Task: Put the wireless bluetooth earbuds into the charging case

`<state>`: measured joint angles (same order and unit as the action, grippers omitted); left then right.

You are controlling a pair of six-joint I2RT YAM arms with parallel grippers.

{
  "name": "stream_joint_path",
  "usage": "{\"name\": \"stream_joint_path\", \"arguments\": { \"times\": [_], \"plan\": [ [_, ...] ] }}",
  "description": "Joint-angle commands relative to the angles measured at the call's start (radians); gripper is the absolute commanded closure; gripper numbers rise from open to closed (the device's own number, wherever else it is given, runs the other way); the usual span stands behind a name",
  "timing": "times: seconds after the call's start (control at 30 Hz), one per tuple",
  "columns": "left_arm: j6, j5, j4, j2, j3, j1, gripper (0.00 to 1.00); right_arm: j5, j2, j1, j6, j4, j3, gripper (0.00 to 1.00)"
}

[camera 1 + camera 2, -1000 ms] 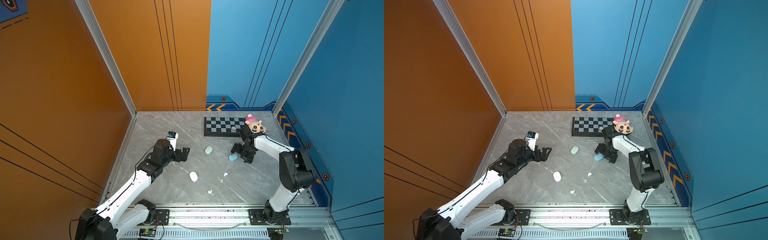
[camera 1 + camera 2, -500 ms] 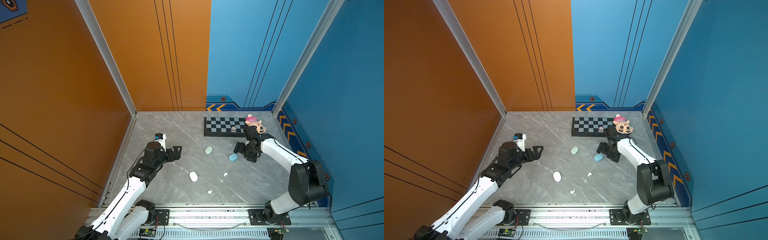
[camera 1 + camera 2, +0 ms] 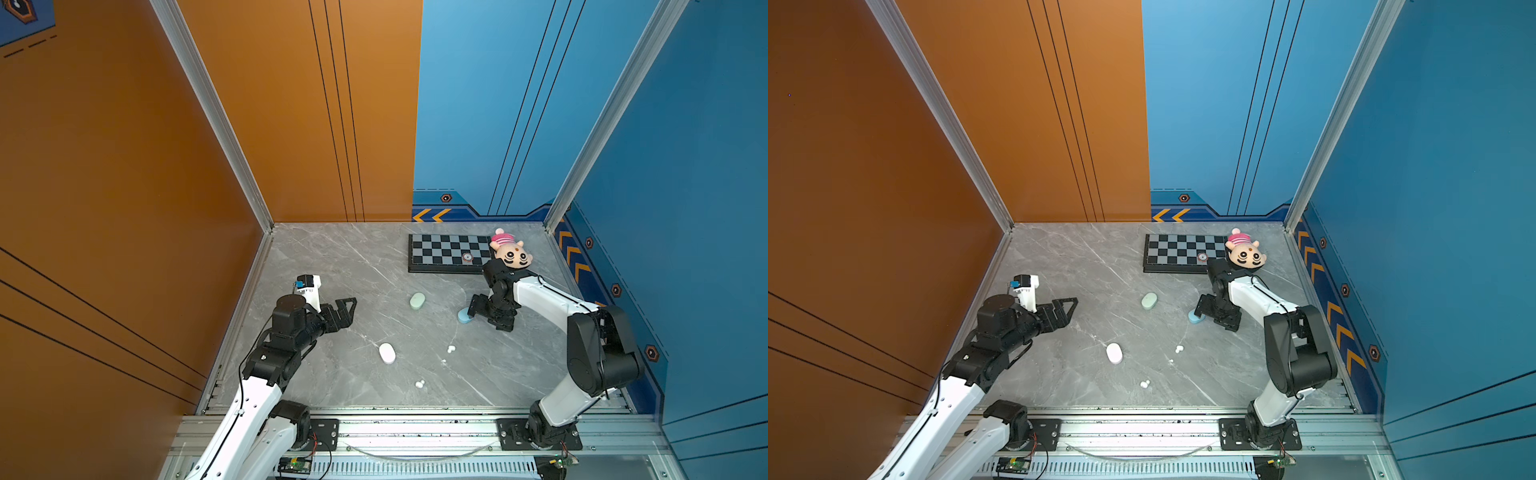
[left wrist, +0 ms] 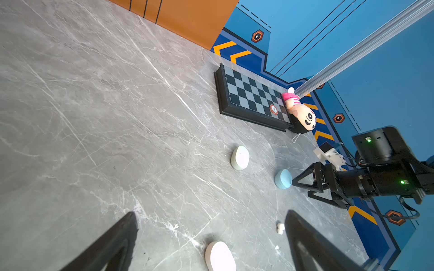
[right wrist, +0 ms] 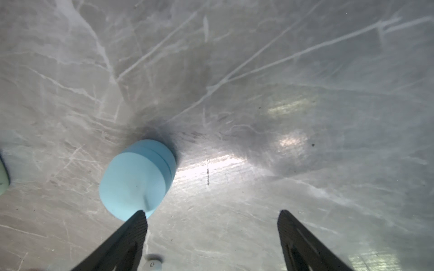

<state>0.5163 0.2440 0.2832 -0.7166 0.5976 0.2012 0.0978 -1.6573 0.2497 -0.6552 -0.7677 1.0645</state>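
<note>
Seems hardly begun: tiny white plastic earbuds (image 3: 451, 349) loose on the grey marble table (image 3: 332, 257), near the closed light blue oval plastic case (image 5: 133, 178). Both spread wide and empty: right gripper (image 5: 211, 214) just beside that case, left gripper (image 4: 210, 212) well apart from it.

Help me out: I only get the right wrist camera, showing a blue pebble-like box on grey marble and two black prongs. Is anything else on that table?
Observer: Yes. In both top views a white case and a mint green case lie on the table, apart from your blue case.
Operator: Are there earbuds anywhere?
Observer: Tiny white earbuds lie loose on the table in two clusters, the second here, outside every case.
Operator: And the other arm?
Observer: The left claw is open and empty, off to the left, touching nothing.
</note>
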Motion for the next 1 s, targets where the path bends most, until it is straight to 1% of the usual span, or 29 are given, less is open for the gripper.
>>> {"name": "stream_joint_path", "arguments": {
  "times": [0.0, 0.2, 0.4, 0.47, 0.6, 0.7, 0.77, 0.87, 0.97],
  "plan": [
    [-0.034, 0.036, 0.027, -0.042, 0.046, -0.024, 0.02, -0.048, -0.015, 0.008, -0.031, -0.029, 0.001, 0.10],
    [-0.016, 0.015, 0.017, -0.077, 0.073, -0.033, 0.02, -0.054, -0.045, 0.007, -0.051, -0.031, 0.012, 0.10],
    [-0.008, 0.025, 0.022, -0.111, 0.089, -0.035, 0.02, -0.047, -0.053, 0.003, -0.069, -0.038, 0.024, 0.10],
    [-0.011, 0.045, 0.023, -0.117, 0.096, -0.035, 0.02, -0.050, -0.028, 0.008, -0.066, -0.057, 0.036, 0.10],
    [-0.025, 0.110, 0.004, -0.099, 0.090, -0.034, 0.02, -0.048, 0.099, 0.047, -0.024, -0.098, 0.077, 0.11],
    [-0.052, 0.140, -0.002, -0.066, 0.089, -0.035, 0.02, -0.010, 0.175, 0.128, 0.043, -0.113, 0.131, 0.12],
    [-0.072, 0.152, 0.011, -0.042, 0.093, -0.035, 0.02, 0.040, 0.181, 0.208, 0.087, -0.120, 0.176, 0.12],
    [-0.101, 0.150, 0.067, -0.004, 0.102, -0.038, 0.02, 0.062, 0.128, 0.360, 0.117, -0.146, 0.245, 0.13],
    [-0.113, 0.126, 0.103, 0.063, 0.086, -0.041, 0.02, 0.042, 0.033, 0.519, 0.129, -0.150, 0.306, 0.14]
  ]
}}
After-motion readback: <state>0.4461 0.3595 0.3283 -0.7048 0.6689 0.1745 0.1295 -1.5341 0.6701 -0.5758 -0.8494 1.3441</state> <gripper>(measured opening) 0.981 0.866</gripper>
